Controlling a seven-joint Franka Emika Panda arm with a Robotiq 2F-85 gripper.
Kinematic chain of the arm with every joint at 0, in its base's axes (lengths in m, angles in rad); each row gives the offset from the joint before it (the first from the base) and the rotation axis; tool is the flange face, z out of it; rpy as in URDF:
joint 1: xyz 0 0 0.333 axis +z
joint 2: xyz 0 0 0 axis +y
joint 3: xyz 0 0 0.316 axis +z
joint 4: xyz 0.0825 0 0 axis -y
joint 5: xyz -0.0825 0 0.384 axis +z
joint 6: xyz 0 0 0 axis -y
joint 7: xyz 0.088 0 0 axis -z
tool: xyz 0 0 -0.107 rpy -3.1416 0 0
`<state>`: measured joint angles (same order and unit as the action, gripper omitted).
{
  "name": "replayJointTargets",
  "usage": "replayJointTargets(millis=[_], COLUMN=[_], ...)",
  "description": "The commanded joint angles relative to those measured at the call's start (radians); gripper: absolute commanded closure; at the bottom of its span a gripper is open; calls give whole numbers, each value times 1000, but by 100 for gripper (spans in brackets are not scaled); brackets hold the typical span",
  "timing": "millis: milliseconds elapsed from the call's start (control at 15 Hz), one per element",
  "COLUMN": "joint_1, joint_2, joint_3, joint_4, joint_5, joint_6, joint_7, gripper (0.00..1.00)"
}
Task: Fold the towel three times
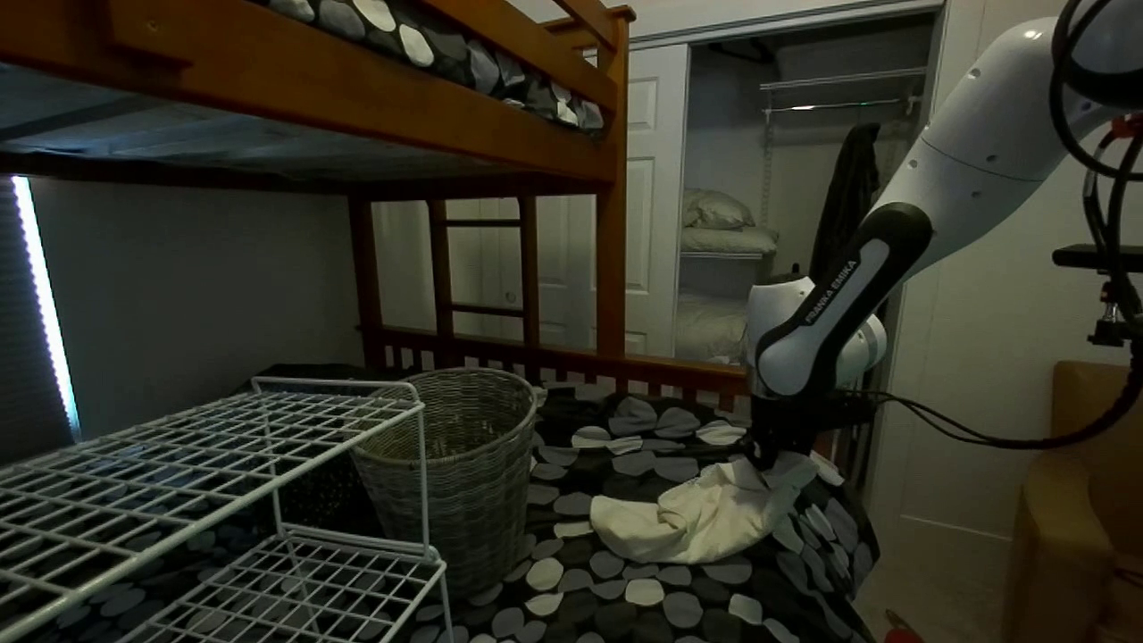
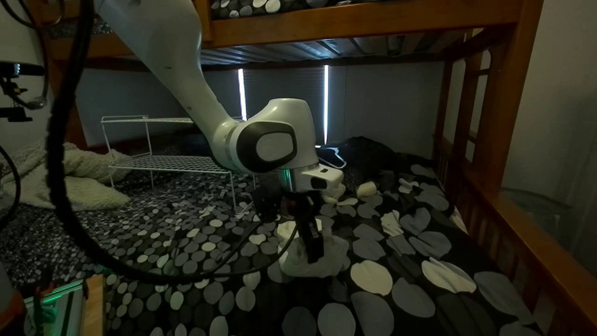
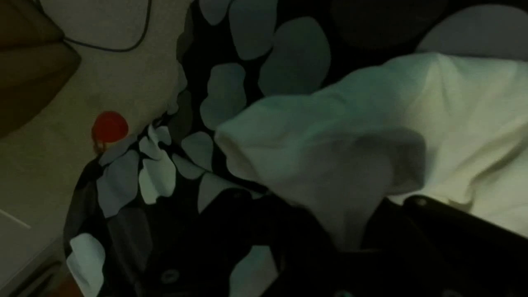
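We note the tool (image 2: 315,255) pinching the towel (image 1: 705,513) (cream, rumpled) on the dotted surface (image 1: 647,607). Woven basket (image 1: 487,505) stands apart.

This is a bedroom in a home. There is a bunk bed (image 1: 402,107) with a ladder (image 1: 530,268), a dotted cover (image 2: 368,277), and a closet (image 1: 723,134) with pillows (image 1: 728,239).

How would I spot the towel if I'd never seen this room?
Find the wooden bunk bed, then the dotted black cover on its lower level. The towel lies rumpled there, under the robot's dark tool: plain cream, without the cover's dots.
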<state>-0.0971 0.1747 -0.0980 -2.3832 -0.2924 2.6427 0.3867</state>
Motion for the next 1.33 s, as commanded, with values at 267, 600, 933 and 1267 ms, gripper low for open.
replayJointTargets(millis=[267, 600, 933, 1267], joint_1=[138, 127, 125, 127], joint_2=[77, 140, 212, 289], joint_3=[30, 137, 194, 202], joint_4=[149, 192, 233, 261], joint_5=[50, 326, 502, 544], joint_6=[10, 0, 36, 63], joint_7=[43, -105, -188, -195], gripper=[97, 97, 97, 97])
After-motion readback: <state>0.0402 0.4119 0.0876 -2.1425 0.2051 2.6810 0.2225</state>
